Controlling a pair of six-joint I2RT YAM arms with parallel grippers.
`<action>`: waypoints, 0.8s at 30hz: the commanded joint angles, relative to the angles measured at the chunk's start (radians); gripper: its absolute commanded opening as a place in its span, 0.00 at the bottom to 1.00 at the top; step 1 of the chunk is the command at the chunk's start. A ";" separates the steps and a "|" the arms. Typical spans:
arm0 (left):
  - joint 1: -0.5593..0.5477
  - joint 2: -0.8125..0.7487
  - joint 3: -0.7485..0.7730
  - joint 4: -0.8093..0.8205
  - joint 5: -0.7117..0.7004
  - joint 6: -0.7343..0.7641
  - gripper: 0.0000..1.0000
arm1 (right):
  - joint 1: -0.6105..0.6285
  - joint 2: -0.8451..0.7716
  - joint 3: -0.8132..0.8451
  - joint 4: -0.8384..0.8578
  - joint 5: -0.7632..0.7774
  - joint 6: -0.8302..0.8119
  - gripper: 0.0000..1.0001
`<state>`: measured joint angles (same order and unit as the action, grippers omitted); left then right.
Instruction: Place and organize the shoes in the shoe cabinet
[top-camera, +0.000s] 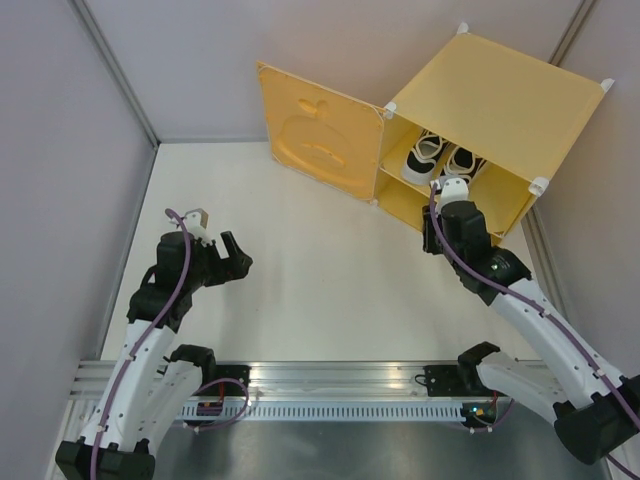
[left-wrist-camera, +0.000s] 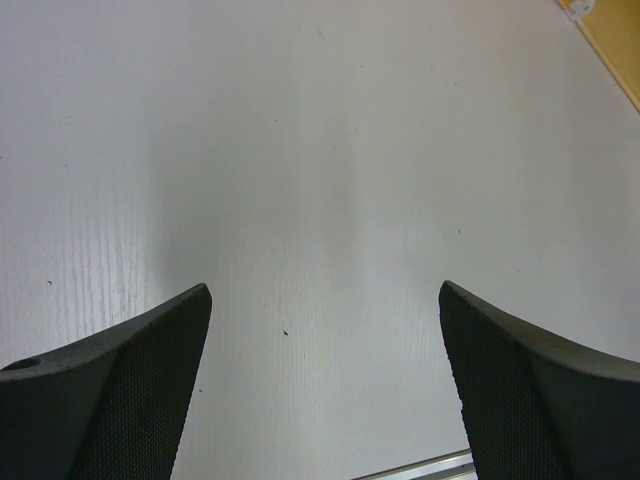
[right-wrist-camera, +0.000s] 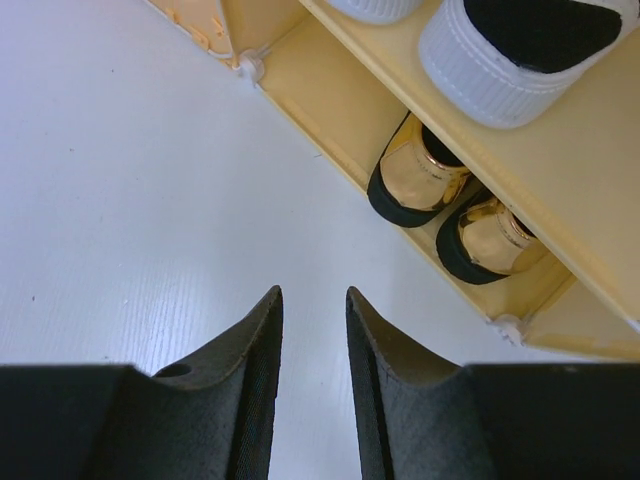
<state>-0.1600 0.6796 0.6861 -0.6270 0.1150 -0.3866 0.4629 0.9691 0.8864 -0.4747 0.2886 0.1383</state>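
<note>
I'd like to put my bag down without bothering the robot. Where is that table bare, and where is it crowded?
Bare: the white table between the left gripper and the right arm, in front of the open door. Crowded: the mouth of the cabinet, where the right gripper hangs and sneakers and gold loafers occupy both shelves.

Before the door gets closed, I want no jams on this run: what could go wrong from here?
1. The gold loafers lie with their heels right at the front lip of the lower compartment of the shoe cabinet; the closing door might catch them.
2. The right hand hangs close in front of the opening, in the door's swing path; they could collide.
3. The white sneakers sit with heels near the shelf edge; a bump could dislodge them.
</note>
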 joint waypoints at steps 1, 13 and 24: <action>0.000 -0.008 0.001 0.015 0.006 0.002 0.97 | 0.003 -0.046 -0.012 -0.007 0.014 0.056 0.37; 0.000 0.006 0.048 0.064 0.086 -0.009 0.98 | 0.002 -0.388 0.107 -0.166 0.006 0.147 0.62; 0.000 0.398 0.566 0.147 0.190 -0.084 1.00 | 0.002 -0.532 0.200 -0.338 -0.008 0.149 0.93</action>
<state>-0.1600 0.9905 1.0786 -0.5602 0.2493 -0.4149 0.4625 0.4561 1.0634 -0.7315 0.2909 0.2779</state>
